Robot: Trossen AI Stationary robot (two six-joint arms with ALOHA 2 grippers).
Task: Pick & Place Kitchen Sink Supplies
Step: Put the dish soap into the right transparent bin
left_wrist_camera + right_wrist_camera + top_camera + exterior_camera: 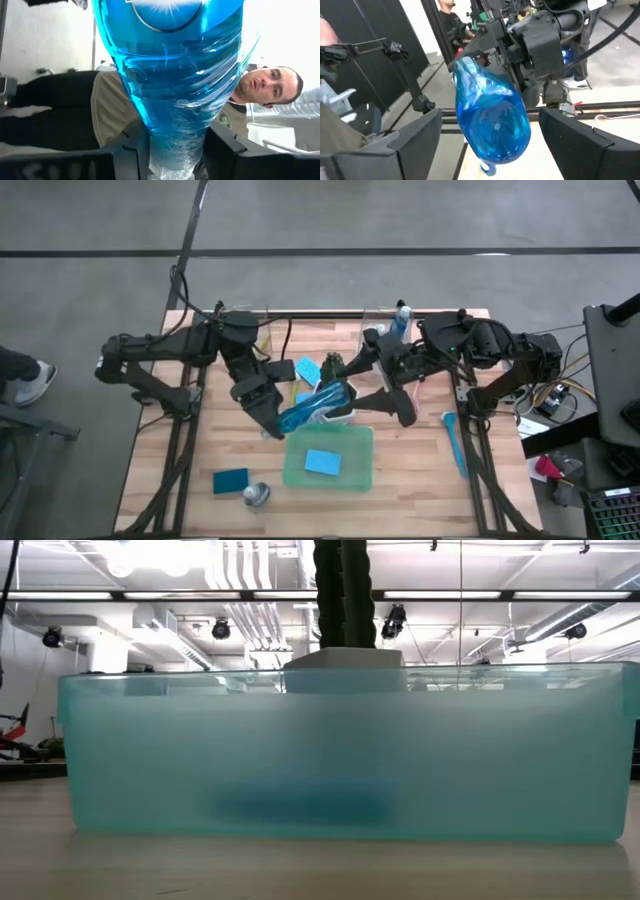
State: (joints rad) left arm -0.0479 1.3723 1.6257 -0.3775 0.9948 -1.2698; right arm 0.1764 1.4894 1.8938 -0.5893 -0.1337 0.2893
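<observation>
Left gripper [268, 415] clamps the neck end of a clear plastic bottle of blue liquid [315, 406], held aloft above the translucent green tray [292, 468]. Right gripper [490, 142] stands open around the base, not touching it. The one-sided hold could let the slick bottle pivot or slip free.

bottle [170, 85]: clear glossy plastic | table [420, 470]: light wood | tray [340, 755]: frosted plastic
</observation>
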